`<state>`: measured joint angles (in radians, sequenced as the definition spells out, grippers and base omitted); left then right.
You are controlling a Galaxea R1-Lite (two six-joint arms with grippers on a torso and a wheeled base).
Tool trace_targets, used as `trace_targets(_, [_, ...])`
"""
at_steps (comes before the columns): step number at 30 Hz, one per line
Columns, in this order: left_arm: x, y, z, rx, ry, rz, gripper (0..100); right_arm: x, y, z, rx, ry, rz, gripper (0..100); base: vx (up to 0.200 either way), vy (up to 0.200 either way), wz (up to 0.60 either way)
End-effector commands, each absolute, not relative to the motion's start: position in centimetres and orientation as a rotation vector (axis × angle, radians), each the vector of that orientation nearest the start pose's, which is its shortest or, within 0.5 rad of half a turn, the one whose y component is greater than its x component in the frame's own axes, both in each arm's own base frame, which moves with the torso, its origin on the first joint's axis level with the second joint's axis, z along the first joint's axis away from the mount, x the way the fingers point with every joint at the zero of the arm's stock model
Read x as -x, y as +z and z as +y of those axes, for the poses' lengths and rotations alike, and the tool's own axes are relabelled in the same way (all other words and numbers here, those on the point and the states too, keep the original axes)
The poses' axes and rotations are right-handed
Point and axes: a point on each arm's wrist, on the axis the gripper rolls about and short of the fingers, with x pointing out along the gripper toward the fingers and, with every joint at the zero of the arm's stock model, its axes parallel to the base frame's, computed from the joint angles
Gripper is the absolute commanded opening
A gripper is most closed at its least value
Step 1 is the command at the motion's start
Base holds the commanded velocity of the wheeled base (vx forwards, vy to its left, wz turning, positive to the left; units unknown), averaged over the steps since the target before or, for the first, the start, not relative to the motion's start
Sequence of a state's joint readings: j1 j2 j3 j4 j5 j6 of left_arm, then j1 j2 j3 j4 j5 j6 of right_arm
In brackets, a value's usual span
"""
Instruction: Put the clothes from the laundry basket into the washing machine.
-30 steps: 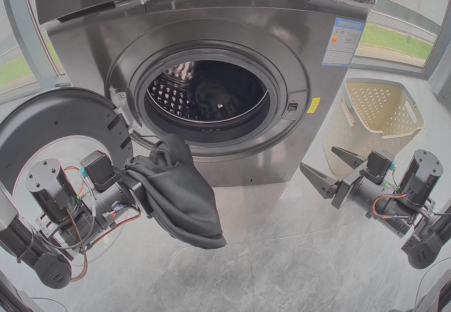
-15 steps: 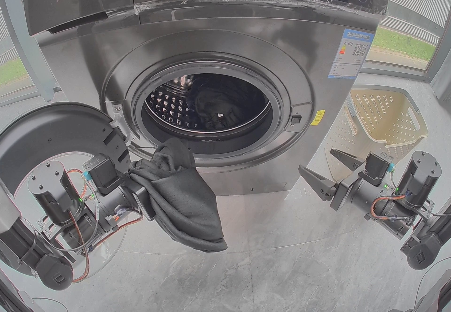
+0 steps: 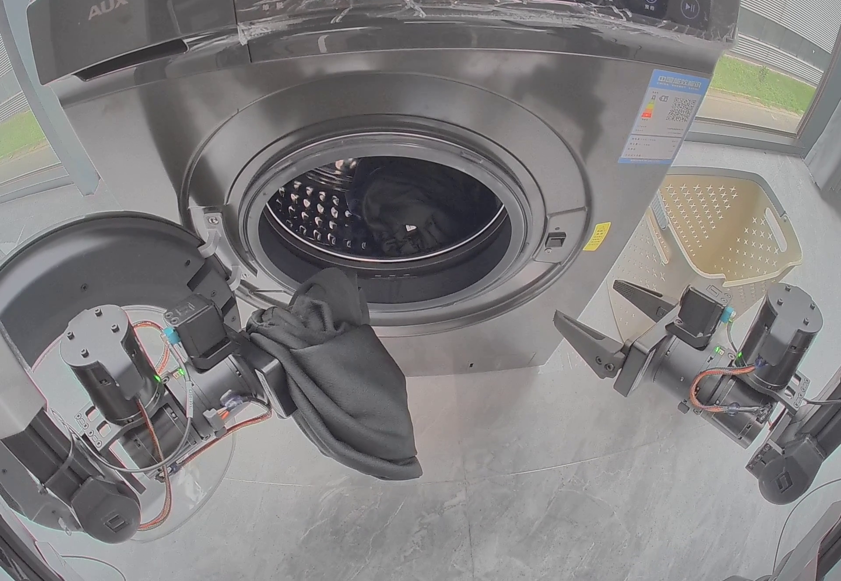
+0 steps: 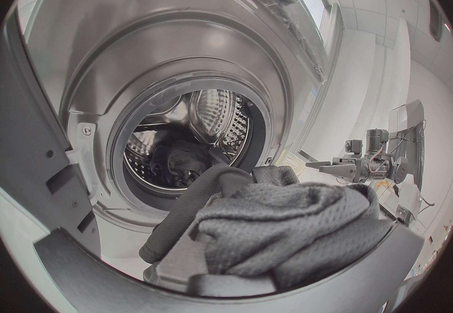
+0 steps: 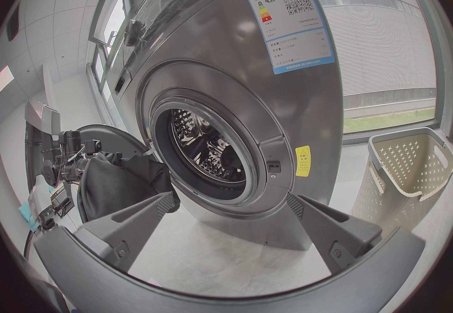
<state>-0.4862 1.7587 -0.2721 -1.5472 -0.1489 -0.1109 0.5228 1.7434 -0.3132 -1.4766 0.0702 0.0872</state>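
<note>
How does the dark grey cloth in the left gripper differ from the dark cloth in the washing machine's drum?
The dark grey mesh cloth hangs draped from the left gripper, outside the grey washing machine; the dark crumpled cloth lies loose inside its perforated steel drum. The first hangs long; the second sits bunched. Both are dark fabric.

Two garments (image 3: 350,381) (image 3: 412,211), one washer (image 3: 491,101), one basket (image 3: 731,219)

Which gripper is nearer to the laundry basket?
Right. The right gripper hangs just before the basket; the left gripper, holding a garment, is by the door.
</note>
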Motion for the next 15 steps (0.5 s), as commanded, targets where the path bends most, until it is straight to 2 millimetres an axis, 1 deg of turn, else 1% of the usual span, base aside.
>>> trace_targets(1, [-21.94,13.08,-11.97,0.117,-0.636,-0.017,0,-21.81,13.7,12.85,-0.095,0.598,-0.016,100,0.2,0.0,0.0])
trace_targets(6, [-21.75,13.06,-12.26,0.117,-0.648,-0.015,0,-21.7,13.61,12.88,-0.094,0.603,-0.012,100,0.2,0.0,0.0])
trace_targets(15, [-21.63,12.54,-12.93,0.111,-0.668,0.006,0,-21.49,13.59,13.15,-0.093,0.615,-0.008,100,0.0,0.0,0.0])
